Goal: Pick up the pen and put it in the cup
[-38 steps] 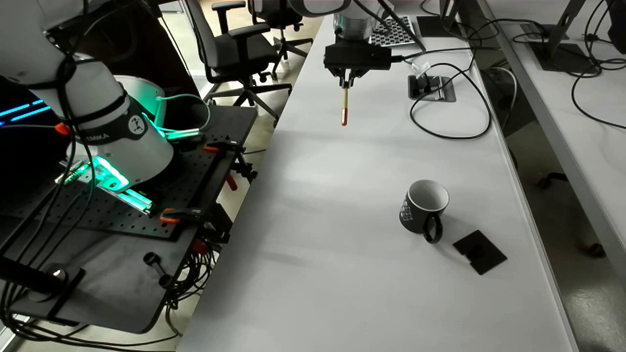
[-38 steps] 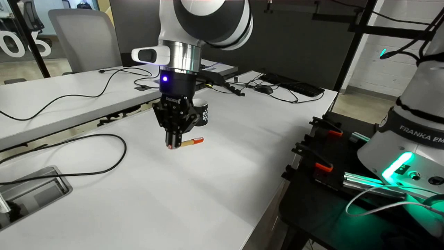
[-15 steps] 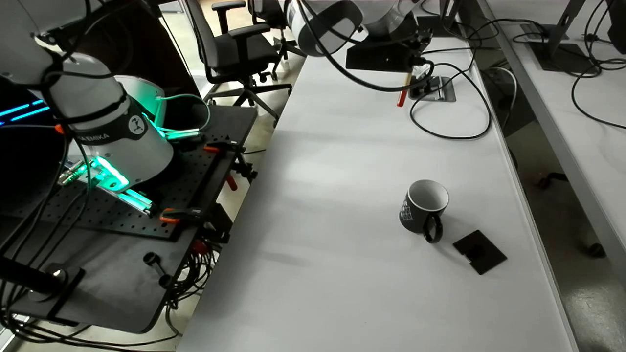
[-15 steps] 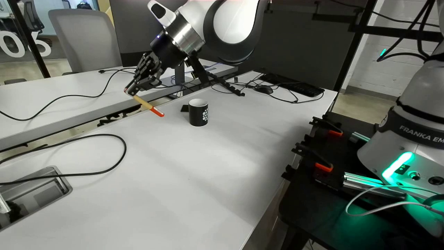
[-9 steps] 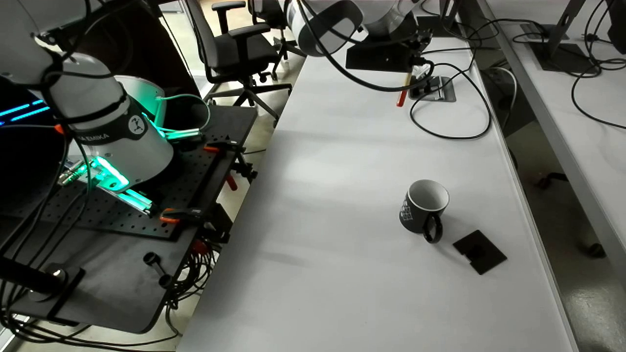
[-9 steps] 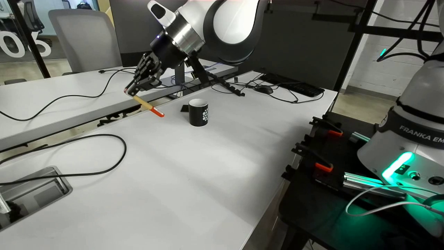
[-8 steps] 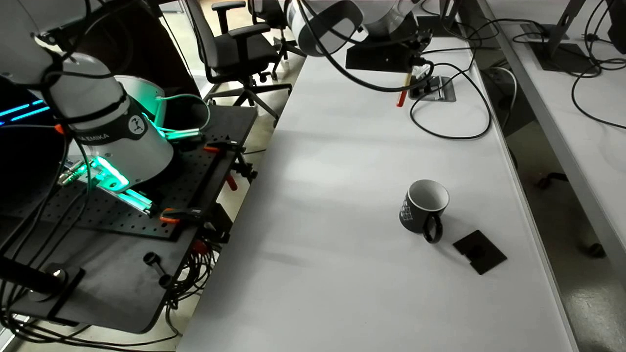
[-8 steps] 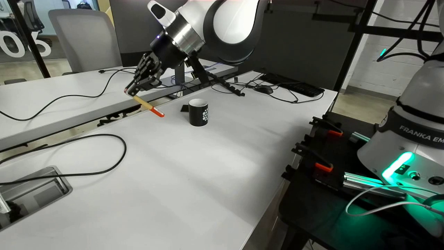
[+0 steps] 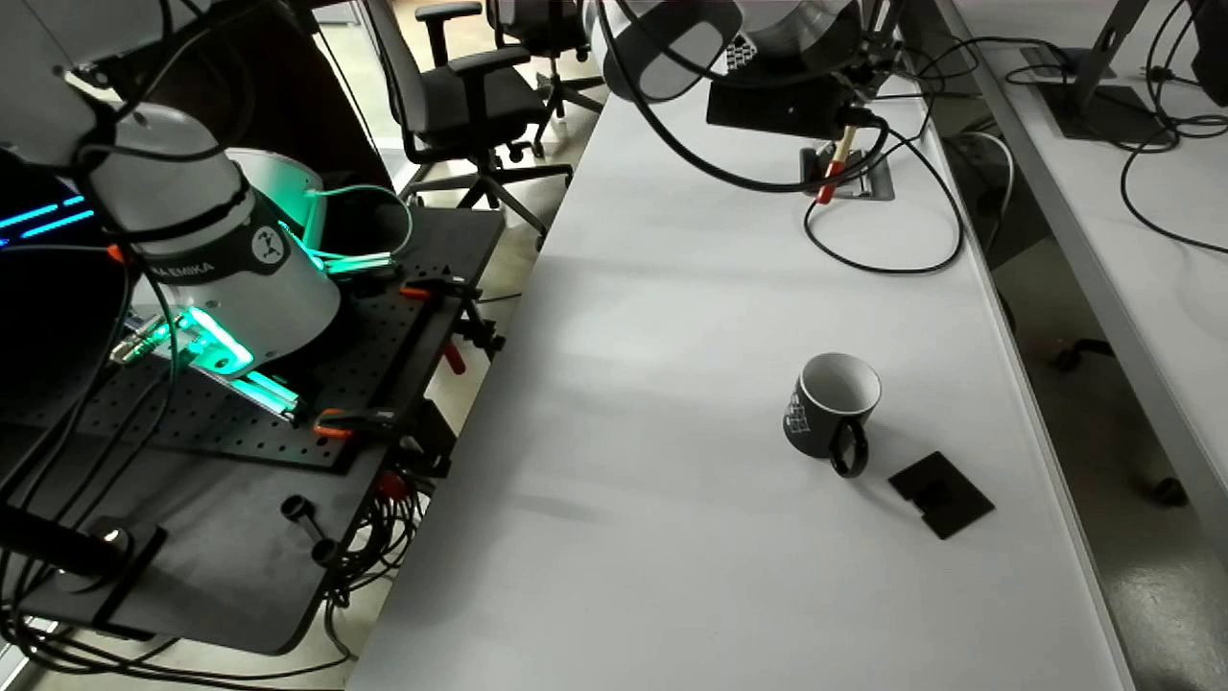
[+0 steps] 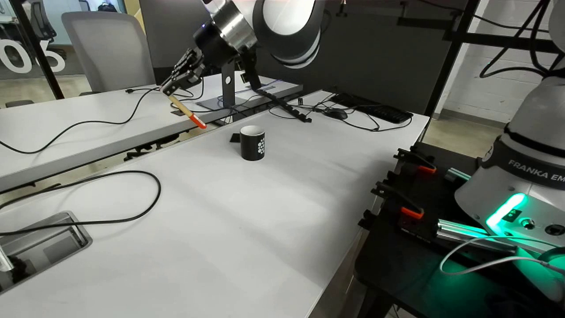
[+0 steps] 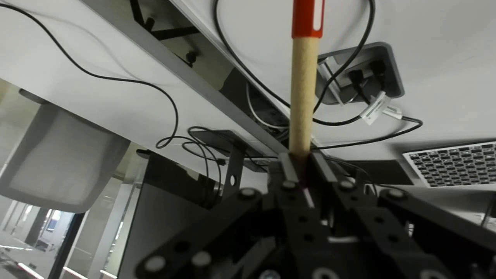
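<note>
My jaws have risen with the pen (image 11: pixel 303 89) since the earlier frame, clamped on its upper end. Long axis: slanted, red tip lowest, toward the cup (image 10: pixel 251 145) but well apart; insertion likely requires tilting upright.

"Where do the exterior views look from?"

"From above, toward opposite ends of the worktop (image 9: pixel 662 537); they face roughly opposite ways along its long edges; both take in the black mug (image 9: pixel 814 422) and the Franka base (image 10: pixel 521 185)."

"And the wrist view?"

"Just behind the gripper (image 11: pixel 306 166), very close to the pen (image 11: pixel 304 89); it faces across the worktop's long edge to the neighbouring desk (image 11: pixel 128 108); it shares the recessed power box (image 11: pixel 393 73) with both exterior views."
</note>
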Controlling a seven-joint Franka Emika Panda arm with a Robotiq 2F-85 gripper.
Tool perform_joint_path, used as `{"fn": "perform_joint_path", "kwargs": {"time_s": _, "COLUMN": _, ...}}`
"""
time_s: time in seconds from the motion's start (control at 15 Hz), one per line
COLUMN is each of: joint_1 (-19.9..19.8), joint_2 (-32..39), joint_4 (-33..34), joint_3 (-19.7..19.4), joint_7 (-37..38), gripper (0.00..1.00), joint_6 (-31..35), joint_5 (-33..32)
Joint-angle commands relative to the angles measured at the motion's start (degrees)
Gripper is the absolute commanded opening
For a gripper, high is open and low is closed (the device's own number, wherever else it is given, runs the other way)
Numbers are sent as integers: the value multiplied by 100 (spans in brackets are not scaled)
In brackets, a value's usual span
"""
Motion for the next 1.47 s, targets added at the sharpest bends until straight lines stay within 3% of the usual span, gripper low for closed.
{"fn": "perform_joint_path", "kwargs": {"time_s": 0.0, "joint_1": -346, "joint_2": -29, "joint_4": 123, "joint_3": 168, "joint_7": 77, "gripper": 3, "joint_6": -1, "joint_5": 208}}
{"fn": "perform_joint_path", "kwargs": {"time_s": 0.73, "joint_1": -759, "joint_2": -318, "joint_4": 196, "joint_3": 22, "joint_7": 73, "gripper": 3, "joint_6": -1, "joint_5": 950}}
{"fn": "perform_joint_path", "kwargs": {"time_s": 0.8, "joint_1": -586, "joint_2": -462, "joint_4": 243, "joint_3": -370, "joint_7": 963, "gripper": 3, "joint_6": -1, "joint_5": 179}}
{"fn": "perform_joint_path", "kwargs": {"time_s": 0.87, "joint_1": -774, "joint_2": -405, "joint_4": 220, "joint_3": -69, "joint_7": 222, "gripper": 3, "joint_6": -1, "joint_5": 939}}
{"fn": "perform_joint_path", "kwargs": {"time_s": 1.0, "joint_1": -807, "joint_2": -498, "joint_4": 220, "joint_3": -142, "joint_7": 352, "gripper": 3, "joint_6": -1, "joint_5": 1055}}
{"fn": "perform_joint_path", "kwargs": {"time_s": 1.07, "joint_1": -596, "joint_2": -647, "joint_4": 264, "joint_3": -574, "joint_7": 1272, "gripper": 3, "joint_6": -1, "joint_5": 276}}
{"fn": "perform_joint_path", "kwargs": {"time_s": 1.13, "joint_1": -837, "joint_2": -548, "joint_4": 234, "joint_3": -196, "joint_7": 514, "gripper": 3, "joint_6": -1, "joint_5": 1022}}
{"fn": "perform_joint_path", "kwargs": {"time_s": 1.4, "joint_1": -919, "joint_2": -563, "joint_4": 233, "joint_3": -208, "joint_7": 679, "gripper": 3, "joint_6": -1, "joint_5": 1198}}
